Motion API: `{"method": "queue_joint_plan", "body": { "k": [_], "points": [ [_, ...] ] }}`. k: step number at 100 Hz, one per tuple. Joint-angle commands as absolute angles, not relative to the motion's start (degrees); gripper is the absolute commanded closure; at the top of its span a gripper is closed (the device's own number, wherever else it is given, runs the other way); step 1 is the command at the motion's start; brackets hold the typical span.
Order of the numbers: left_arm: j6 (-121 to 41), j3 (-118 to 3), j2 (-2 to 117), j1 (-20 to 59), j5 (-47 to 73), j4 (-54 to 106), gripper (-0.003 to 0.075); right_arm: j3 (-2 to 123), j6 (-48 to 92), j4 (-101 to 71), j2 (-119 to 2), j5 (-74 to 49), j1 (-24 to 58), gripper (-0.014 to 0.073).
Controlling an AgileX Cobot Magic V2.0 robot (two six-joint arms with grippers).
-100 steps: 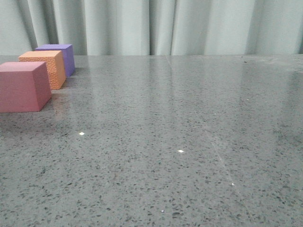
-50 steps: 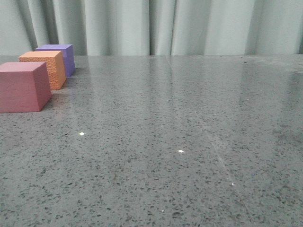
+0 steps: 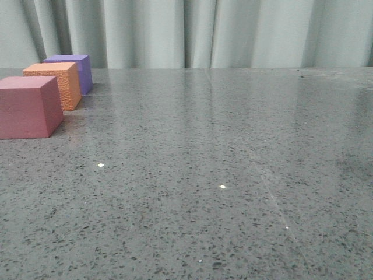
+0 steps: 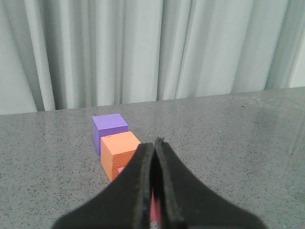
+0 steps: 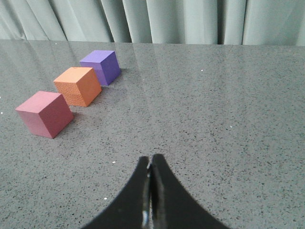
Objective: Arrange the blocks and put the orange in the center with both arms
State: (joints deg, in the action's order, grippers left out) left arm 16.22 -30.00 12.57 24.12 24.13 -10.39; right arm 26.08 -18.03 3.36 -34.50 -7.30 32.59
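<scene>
Three cubes stand in a row at the table's left in the front view: the pink block (image 3: 26, 108) nearest, the orange (image 3: 55, 81) in the middle, the purple block (image 3: 73, 67) farthest. No gripper shows in that view. My left gripper (image 4: 155, 143) is shut and empty, hovering near the row; past its fingers I see the orange (image 4: 119, 150) and the purple block (image 4: 109, 129), while the pink block (image 4: 155, 210) shows only as a sliver. My right gripper (image 5: 150, 160) is shut and empty over bare table, well apart from the pink block (image 5: 44, 113), the orange (image 5: 77, 86) and the purple block (image 5: 101, 67).
The grey speckled table (image 3: 233, 146) stretches wide to the right of the cubes. A pale pleated curtain (image 3: 204, 32) hangs along the table's far edge.
</scene>
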Motion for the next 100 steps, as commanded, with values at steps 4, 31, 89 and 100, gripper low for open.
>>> {"method": "queue_joint_plan", "body": {
  "k": [4, 31, 89, 100],
  "points": [
    [16.0, -31.3, 13.1, 24.5, 19.3, -10.7, 0.0739, 27.6, -17.6, 4.2, -34.2, -2.4, 32.6, 0.0715],
    [16.0, -31.0, 13.1, 24.5, 19.3, -10.8, 0.0739, 27.6, -17.6, 4.2, -34.2, -2.4, 32.6, 0.0715],
    [1.0, -17.6, 5.9, 6.4, 11.8, -1.2, 0.0739, 27.6, -17.6, 4.2, -34.2, -2.4, 32.6, 0.0715],
    [-1.2, -14.5, 3.1, 3.8, 11.8, 1.5, 0.0739, 27.6, -17.6, 4.2, -34.2, -2.4, 32.6, 0.0715]
  ]
}}
